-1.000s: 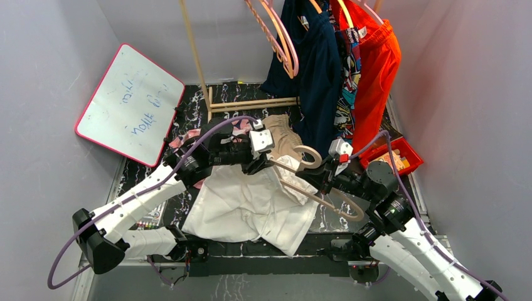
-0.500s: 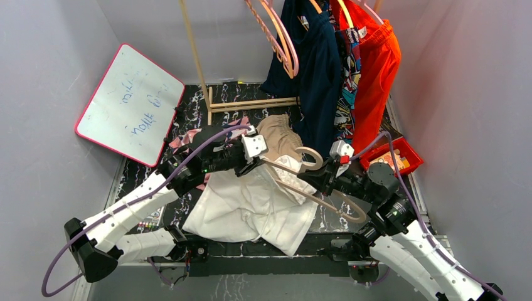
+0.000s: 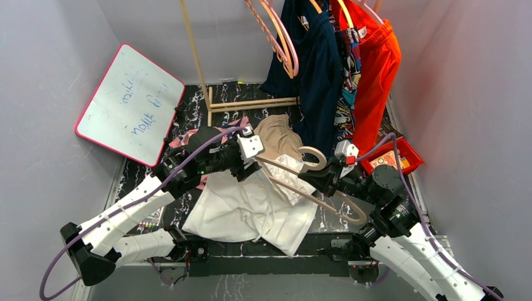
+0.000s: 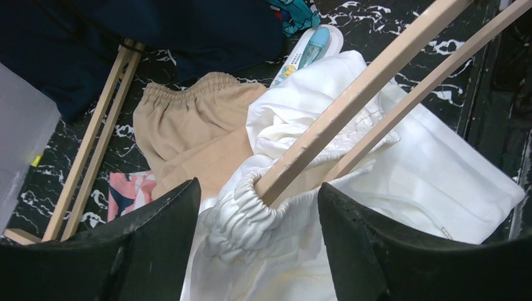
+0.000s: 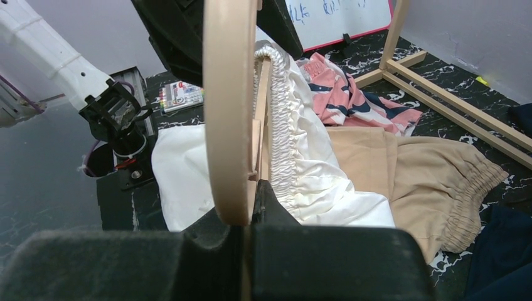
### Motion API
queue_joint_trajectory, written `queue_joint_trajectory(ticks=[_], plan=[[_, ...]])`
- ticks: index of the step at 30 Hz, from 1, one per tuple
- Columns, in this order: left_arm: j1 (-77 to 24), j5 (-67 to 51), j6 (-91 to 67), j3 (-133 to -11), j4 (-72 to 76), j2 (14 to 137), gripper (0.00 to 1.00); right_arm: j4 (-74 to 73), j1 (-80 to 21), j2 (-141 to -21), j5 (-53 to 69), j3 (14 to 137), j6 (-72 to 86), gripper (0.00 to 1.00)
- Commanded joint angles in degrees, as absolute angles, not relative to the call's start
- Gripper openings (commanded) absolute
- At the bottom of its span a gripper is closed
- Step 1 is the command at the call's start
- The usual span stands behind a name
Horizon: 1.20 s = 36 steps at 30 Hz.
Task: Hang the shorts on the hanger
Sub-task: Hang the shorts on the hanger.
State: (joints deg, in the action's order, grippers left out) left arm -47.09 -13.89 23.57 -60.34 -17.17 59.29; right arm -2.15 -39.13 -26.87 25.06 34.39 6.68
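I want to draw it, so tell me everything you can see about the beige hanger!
The hanger is pale beige and looks like smooth wood, with curved arms, a straight bar and a thick round hook. The right fingers grip it near the hook. One end is poked inside the gathered waistband of the white shorts, between the open left fingers.

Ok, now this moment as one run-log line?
right gripper: shut on pale beige wooden hanger | left gripper: open astride white fabric shorts waistband | hanger arm inside waistband
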Motion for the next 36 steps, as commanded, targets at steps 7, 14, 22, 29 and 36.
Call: queue_joint_trajectory(ticks=[7, 14, 22, 29, 36], plan=[[-46.8, -21.3, 23.1, -63.5, -14.4, 53.4, 0.88, 7.3, -39.4, -25.8, 26.7, 37.0, 9.2, 0.00], [-46.8, -27.5, 31.4, -70.2, -29.0, 51.2, 0.89, 4.0, -39.5, -25.3, 28.3, 38.4, 7.3, 0.00], [-46.8, -28.4, 34.8, -73.4, -44.8, 51.5, 0.88, 1.7, -39.5, -24.3, 31.2, 38.8, 6.3, 0.00], [-46.8, -27.5, 35.4, -74.1, -44.7, 53.5, 0.87, -2.3, -39.5, -24.5, 35.4, 40.3, 4.0, 0.00], [-46.8, -31.2, 35.0, -77.3, -45.9, 58.2, 0.85, -3.9, -39.5, -24.4, 37.1, 41.0, 1.9, 0.00]])
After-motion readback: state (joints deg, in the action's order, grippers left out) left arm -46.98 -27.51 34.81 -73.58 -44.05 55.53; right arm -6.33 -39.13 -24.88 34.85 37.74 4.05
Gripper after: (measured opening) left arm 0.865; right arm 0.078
